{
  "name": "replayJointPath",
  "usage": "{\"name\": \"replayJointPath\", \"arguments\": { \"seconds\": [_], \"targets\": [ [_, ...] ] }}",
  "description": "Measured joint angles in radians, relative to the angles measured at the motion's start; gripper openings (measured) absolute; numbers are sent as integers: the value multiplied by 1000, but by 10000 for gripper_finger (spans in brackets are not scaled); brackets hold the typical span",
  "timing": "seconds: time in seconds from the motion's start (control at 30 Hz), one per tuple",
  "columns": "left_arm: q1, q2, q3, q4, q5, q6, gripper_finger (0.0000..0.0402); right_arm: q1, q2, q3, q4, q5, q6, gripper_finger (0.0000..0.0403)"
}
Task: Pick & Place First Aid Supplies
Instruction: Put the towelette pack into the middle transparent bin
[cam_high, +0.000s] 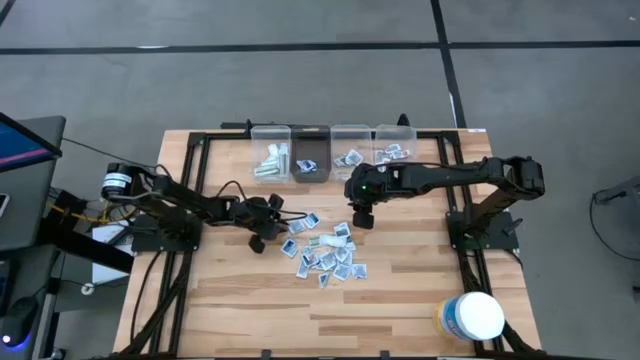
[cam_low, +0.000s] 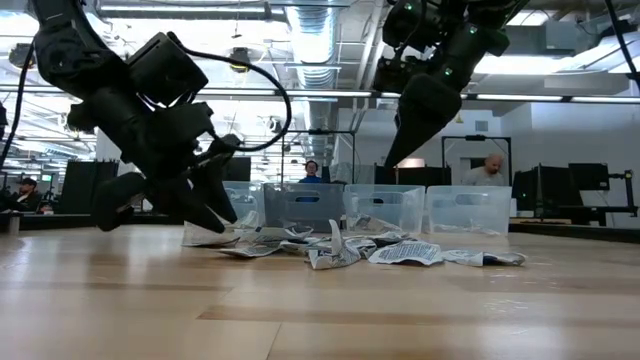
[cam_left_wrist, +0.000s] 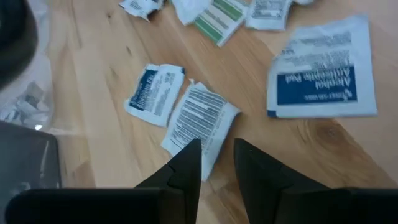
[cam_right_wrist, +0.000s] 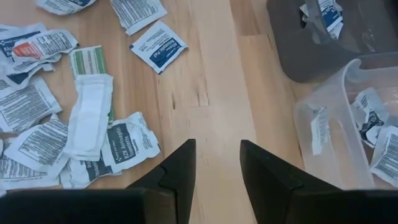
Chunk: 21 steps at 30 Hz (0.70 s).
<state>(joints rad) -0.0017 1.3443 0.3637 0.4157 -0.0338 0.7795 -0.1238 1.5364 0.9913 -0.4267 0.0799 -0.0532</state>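
— Left gripper (cam_left_wrist: 217, 163): how is it seen?

— It is held low over the table (cam_high: 400, 300), at the left edge of the heap of first aid supplies (cam_high: 325, 252). Its fingers (cam_left_wrist: 186, 163) are kept slightly apart, and nothing is clamped between them. A white packet with black print (cam_left_wrist: 200, 119) is seen just before the fingertips, and a packet with a blue band (cam_left_wrist: 323, 78) is placed farther off.

— And the right gripper (cam_right_wrist: 217, 163)?

— It is raised above the table, between the heap and the row of bins. Its fingers are also parted, and only bare wood is seen between them. Nothing is held.

— Where are the supplies found?

— Most packets are scattered in one loose heap at the middle of the table. Some are already laid inside the bins at the far edge: long pale strips in the first clear bin (cam_high: 271, 140), a few packets in the dark bin (cam_high: 310, 145), and more in the two clear bins (cam_high: 370, 135) beside it.

— Is anything else seen on the table?

— A white round tub (cam_high: 472, 316) is stood near the front right corner, well apart from the heap.
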Motion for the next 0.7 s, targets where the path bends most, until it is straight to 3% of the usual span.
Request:
{"name": "replayJointPath", "arguments": {
  "seconds": [0.7],
  "targets": [
    [11,119,3,132,23,7,94,0,0,0,0,-1,2,119]
  ]
}}
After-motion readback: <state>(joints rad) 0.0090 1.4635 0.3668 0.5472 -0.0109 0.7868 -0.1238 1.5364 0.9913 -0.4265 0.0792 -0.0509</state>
